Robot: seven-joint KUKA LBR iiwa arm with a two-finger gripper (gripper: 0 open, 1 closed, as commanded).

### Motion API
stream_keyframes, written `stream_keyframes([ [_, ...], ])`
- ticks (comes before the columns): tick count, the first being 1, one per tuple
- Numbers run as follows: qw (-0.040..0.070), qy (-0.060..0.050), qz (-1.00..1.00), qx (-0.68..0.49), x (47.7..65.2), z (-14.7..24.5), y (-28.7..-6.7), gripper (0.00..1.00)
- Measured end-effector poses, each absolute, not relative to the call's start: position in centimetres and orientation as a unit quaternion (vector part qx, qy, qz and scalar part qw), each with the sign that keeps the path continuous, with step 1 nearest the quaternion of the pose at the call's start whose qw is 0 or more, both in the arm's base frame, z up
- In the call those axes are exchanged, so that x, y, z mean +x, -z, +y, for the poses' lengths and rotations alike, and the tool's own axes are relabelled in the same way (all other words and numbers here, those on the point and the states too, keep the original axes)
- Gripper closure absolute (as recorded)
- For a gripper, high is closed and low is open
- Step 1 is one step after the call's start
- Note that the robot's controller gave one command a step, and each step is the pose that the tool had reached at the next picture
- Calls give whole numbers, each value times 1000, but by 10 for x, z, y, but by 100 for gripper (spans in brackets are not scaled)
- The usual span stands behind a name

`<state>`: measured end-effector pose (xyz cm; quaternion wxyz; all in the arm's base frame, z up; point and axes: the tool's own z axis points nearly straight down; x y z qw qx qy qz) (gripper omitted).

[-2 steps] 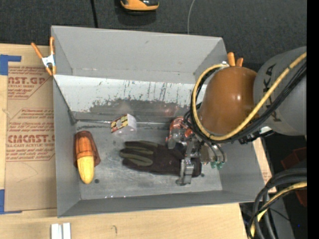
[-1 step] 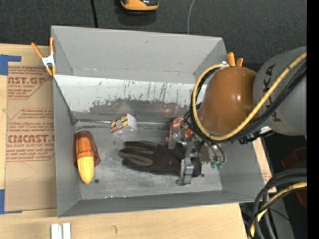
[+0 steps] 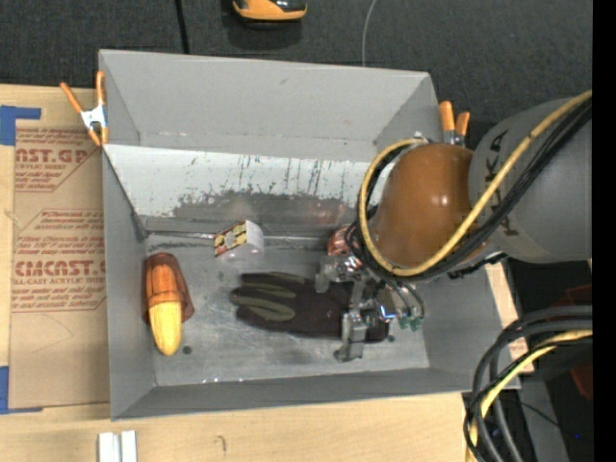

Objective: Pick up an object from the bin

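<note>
Glove (image 3: 274, 301), dark and limp, lies flat on the floor of the bin (image 3: 260, 104), right of the middle, its finger end pointing left and its cuff end running under the gripper (image 3: 358, 333). The gripper sits low over that cuff end, at or just above the fabric. Whether it is spread or pressed together I cannot tell, and nothing can be seen pinched in it.

Risks, as I judge them: soft cloth may bunch or slide along the metal floor instead of being caught. A grip that takes only a thin fold of the cuff could let the glove slip out on the lift. The gripper is also near the bin's right wall and front slope, so a descent a little off could scrape the metal. A small reddish thing (image 3: 339, 242) lies just beside the wrist and could be knocked.

The arm comes in from the right, its rounded brown cover (image 3: 428, 205) hanging over the right part of the bin, cables looped round it, the wrist pointing down and slightly left. An orange and yellow corn cob toy (image 3: 164, 301) lies well apart at the left, and a small white packet (image 3: 238, 239) sits near the back wall.
</note>
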<state>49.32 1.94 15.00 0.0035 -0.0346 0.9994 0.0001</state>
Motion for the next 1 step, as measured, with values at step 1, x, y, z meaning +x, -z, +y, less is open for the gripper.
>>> stream_keyframes([
  [1,2,-1,1000,-23,510,24,-77,100],
])
